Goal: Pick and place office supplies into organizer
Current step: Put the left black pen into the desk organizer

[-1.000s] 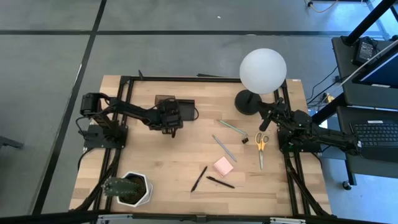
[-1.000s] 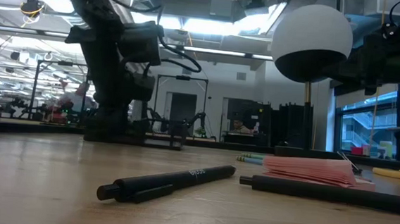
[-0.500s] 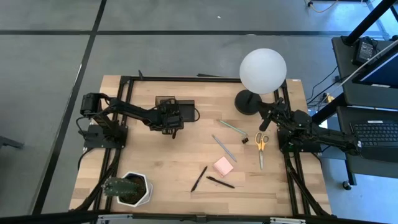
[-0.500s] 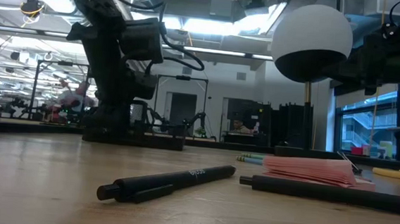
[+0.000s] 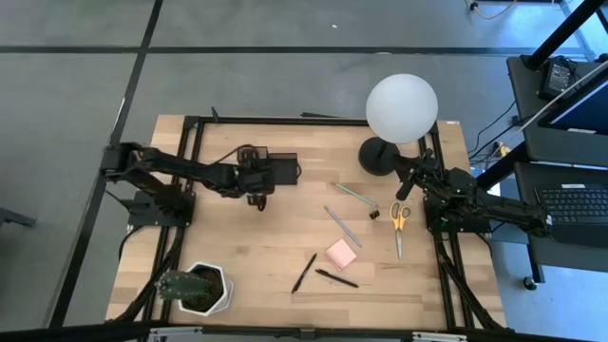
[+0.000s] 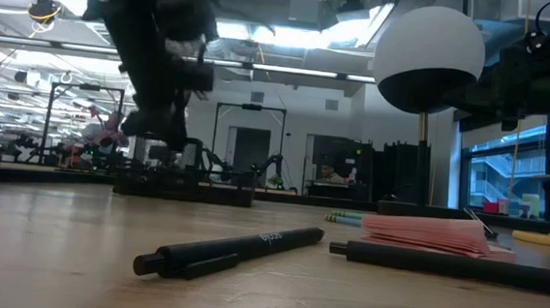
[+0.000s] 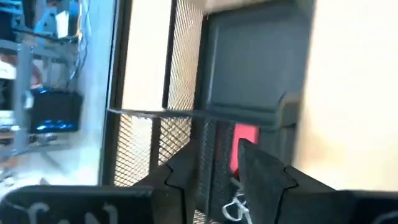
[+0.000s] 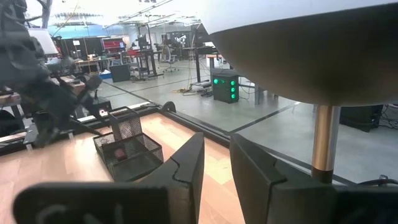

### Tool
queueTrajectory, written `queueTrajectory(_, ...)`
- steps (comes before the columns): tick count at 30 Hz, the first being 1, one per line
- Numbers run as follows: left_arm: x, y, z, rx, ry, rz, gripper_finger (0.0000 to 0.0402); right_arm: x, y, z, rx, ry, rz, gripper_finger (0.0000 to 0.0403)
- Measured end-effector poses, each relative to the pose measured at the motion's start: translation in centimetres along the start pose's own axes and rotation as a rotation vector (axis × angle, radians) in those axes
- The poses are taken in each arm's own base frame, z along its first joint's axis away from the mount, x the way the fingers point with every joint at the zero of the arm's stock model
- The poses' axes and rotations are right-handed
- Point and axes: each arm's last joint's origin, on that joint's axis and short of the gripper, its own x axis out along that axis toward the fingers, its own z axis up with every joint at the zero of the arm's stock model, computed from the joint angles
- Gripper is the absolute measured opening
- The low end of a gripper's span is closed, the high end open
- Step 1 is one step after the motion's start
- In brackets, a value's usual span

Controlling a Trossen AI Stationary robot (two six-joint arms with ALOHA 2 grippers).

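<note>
The left gripper hangs over the black organizer near the counter's far edge, jaws narrowly parted with nothing between them; its wrist view looks down into the mesh compartments, where a pink eraser and a binder clip lie. The right gripper waits by the lamp base, jaws slightly apart and bare. On the counter lie the scissors, two pencils, a sticky-note pad and two pens.
</note>
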Motion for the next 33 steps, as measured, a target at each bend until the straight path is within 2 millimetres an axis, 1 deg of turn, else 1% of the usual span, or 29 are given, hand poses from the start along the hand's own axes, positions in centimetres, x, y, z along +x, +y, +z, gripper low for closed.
queueTrajectory(3, -1.8, -0.1, 0.8, -0.079, -0.138, -0.104, 0.0102, 0.0, 0.0, 0.0, -0.001, 0.000, 0.000, 0.0081)
queueTrajectory(6, -3.9, -0.6, 2.3, -0.145, -0.345, -0.290, 0.0101, 0.0, 0.0, 0.0, -0.002, 0.000, 0.000, 0.0081)
queueTrajectory(8, -5.3, -1.2, 3.2, -0.151, -0.483, -0.430, 0.0100, 0.0, 0.0, 0.0, -0.001, 0.000, 0.000, 0.0081)
queueTrajectory(10, -6.5, -2.0, 4.0, -0.118, -0.605, -0.536, 0.0099, 0.0, 0.0, 0.0, 0.000, 0.000, 0.000, 0.0081)
queueTrajectory(13, -7.7, -4.0, 4.7, -0.028, -0.712, -0.561, 0.0104, 0.0, 0.0, 0.0, 0.000, 0.000, 0.000, 0.0081)
queueTrajectory(16, -8.2, -6.3, 5.2, 0.042, -0.768, -0.558, 0.0114, 0.0, 0.0, 0.0, 0.001, 0.000, 0.000, 0.0081)
queueTrajectory(19, -8.0, -8.6, 5.6, 0.058, -0.804, -0.588, 0.0126, 0.0, 0.0, 0.0, 0.001, 0.000, 0.000, 0.0081)
queueTrajectory(24, -7.7, -11.8, 6.0, -0.038, -0.814, -0.677, 0.0154, 0.0, 0.0, 0.0, 0.003, 0.000, 0.000, 0.0081)
queueTrajectory(27, -8.4, -13.6, 6.7, -0.020, -0.786, -0.716, 0.0169, 0.0, 0.0, 0.0, 0.023, 0.000, 0.000, 0.0081)
queueTrajectory(30, -9.2, -15.2, 7.9, 0.015, -0.692, -0.746, 0.0178, 0.0, 0.0, 0.0, 0.040, 0.000, 0.000, 0.0081)
queueTrajectory(33, -9.0, -16.4, 9.2, 0.027, -0.533, -0.710, 0.0183, 0.0, 0.0, 0.0, 0.063, 0.000, 0.001, 0.0081)
